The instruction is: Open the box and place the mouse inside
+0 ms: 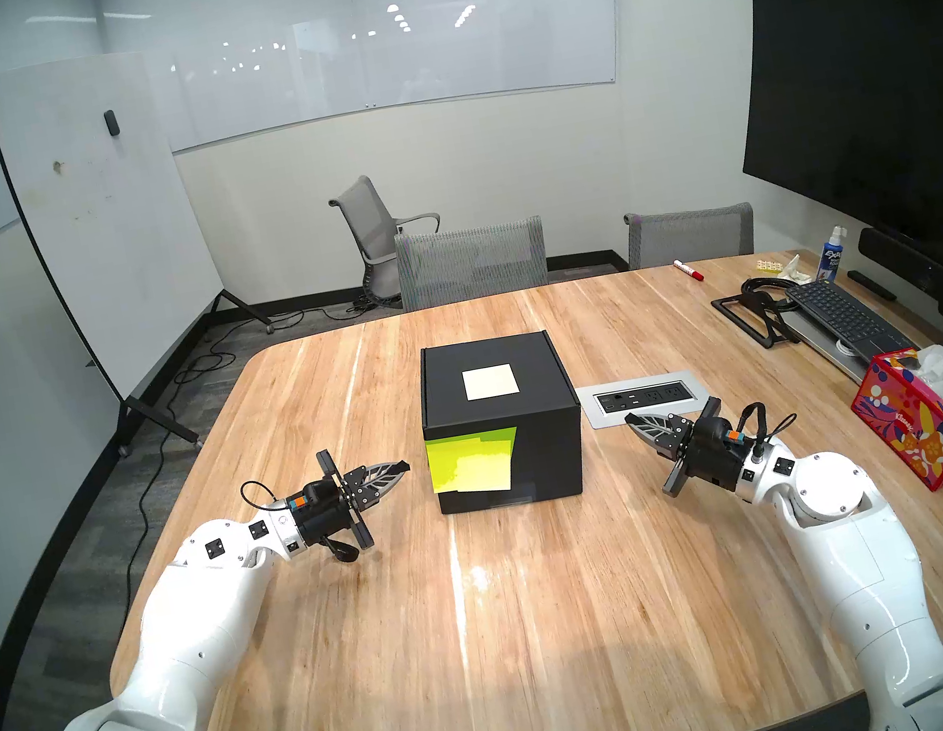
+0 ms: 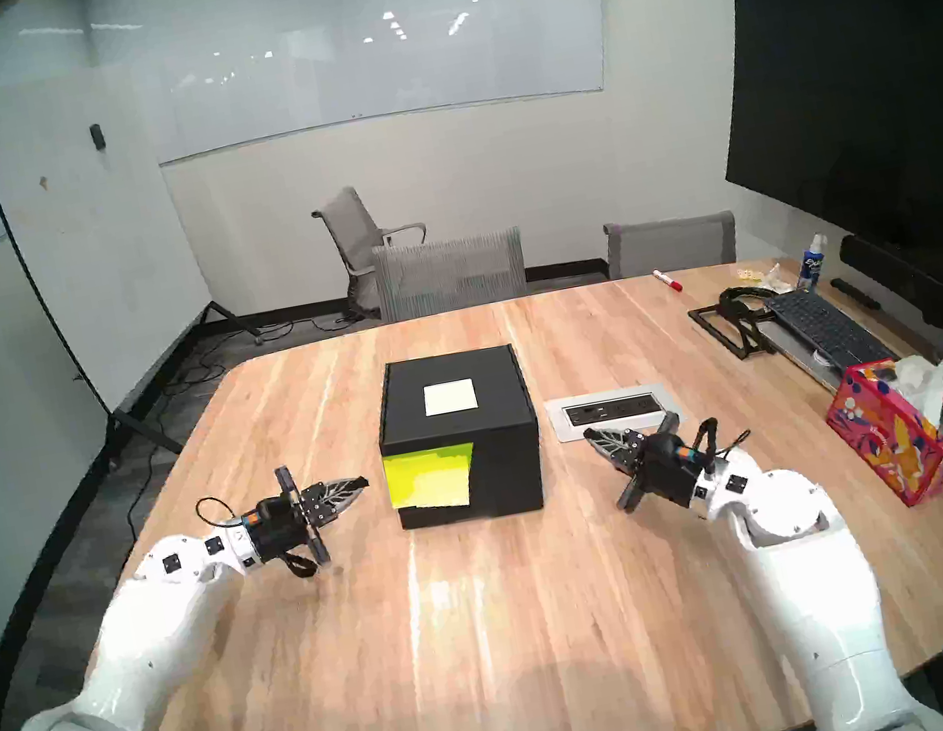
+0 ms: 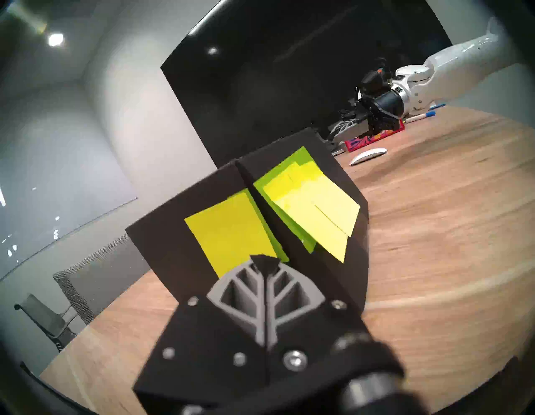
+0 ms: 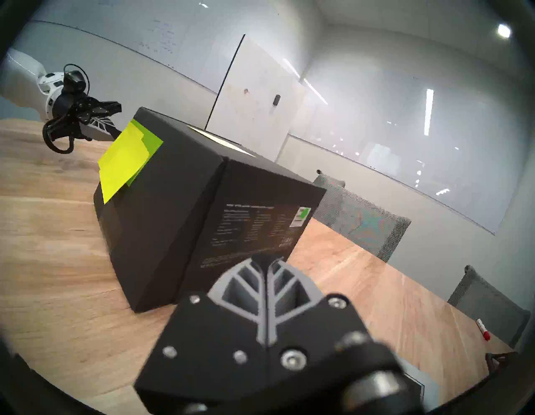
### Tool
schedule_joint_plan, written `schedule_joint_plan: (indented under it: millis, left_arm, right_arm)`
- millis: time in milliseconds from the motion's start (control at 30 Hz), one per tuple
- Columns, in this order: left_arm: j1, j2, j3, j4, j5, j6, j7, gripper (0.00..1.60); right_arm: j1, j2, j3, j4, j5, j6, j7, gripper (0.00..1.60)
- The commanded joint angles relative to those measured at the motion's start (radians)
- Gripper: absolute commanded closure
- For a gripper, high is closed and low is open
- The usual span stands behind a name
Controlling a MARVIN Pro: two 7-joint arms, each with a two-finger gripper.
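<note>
The black box (image 1: 501,422) is sitting square in the middle of the wooden table (image 1: 503,632), lid flaps down and closed, so nothing of its inside is showing. A pale square note (image 1: 491,382) is lying flat on its top, and neon yellow-green sticky notes (image 1: 473,460) are hanging off its near face, one corner peeling loose.

The left gripper (image 1: 402,466) is hovering just beside the box's left side, fingers pressed together on nothing. The right gripper (image 1: 632,421) is hanging near the box's right side, well clear of it, fingers likewise together and empty.

The white mouse (image 3: 368,156) is showing only in the left wrist view, lying on the table beyond the box, near the patterned tissue box (image 1: 921,423), which is spilling white tissue from its top at the table's right edge.
</note>
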Motion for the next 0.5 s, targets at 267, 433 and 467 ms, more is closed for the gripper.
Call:
schedule_joint_plan:
  millis: [267,433,467]
  left_arm:
    - [-0.042,-0.008,0.006,0.009,-0.013,-0.023,-0.033,1.60]
    - [-0.039,-0.008,0.016,0.006,-0.015,-0.026,-0.037,1.60]
    - [-0.039,-0.008,0.016,0.006,-0.015,-0.026,-0.037,1.60]
  right_arm:
    - [0.008,-0.002,0.001,-0.022,0.008,0.001,0.001,1.60]
    - [0.004,-0.003,0.003,-0.024,0.009,0.002,0.001,1.60]
    - [0.004,-0.003,0.003,-0.024,0.009,0.002,0.001,1.60]
